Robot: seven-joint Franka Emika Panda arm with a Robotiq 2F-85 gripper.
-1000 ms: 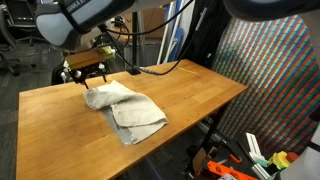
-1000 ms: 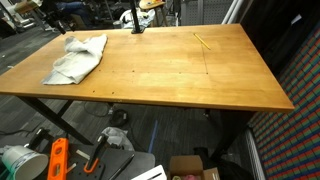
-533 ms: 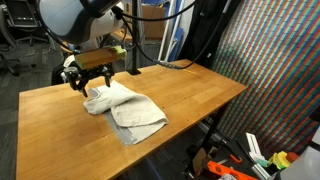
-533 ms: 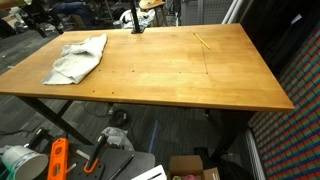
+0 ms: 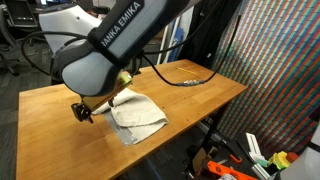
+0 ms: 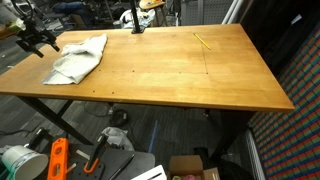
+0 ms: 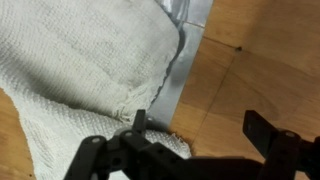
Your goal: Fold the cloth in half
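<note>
A whitish-grey cloth (image 5: 137,114) lies crumpled and partly doubled over on the wooden table (image 5: 190,100), near one end. In an exterior view the cloth (image 6: 78,58) sits at the table's far left. My gripper (image 5: 80,110) hangs low beside the cloth's edge, also seen in an exterior view (image 6: 40,40). In the wrist view the gripper (image 7: 200,135) is open, with bare wood between its fingers. One finger hovers above the edge of the cloth (image 7: 80,70). A grey strip (image 7: 180,60) runs along that edge.
A yellow pencil (image 6: 201,41) lies on the table's far side. A black cable (image 5: 185,82) trails over the table behind the arm. Tools lie on a dark surface beside the table, and boxes (image 6: 60,158) lie on the floor below. A colourful woven panel (image 5: 270,70) stands beside the table.
The arm swung forward and down. The gripper moved from behind the cloth to low beside its edge near the table's end. The cloth has barely moved.
</note>
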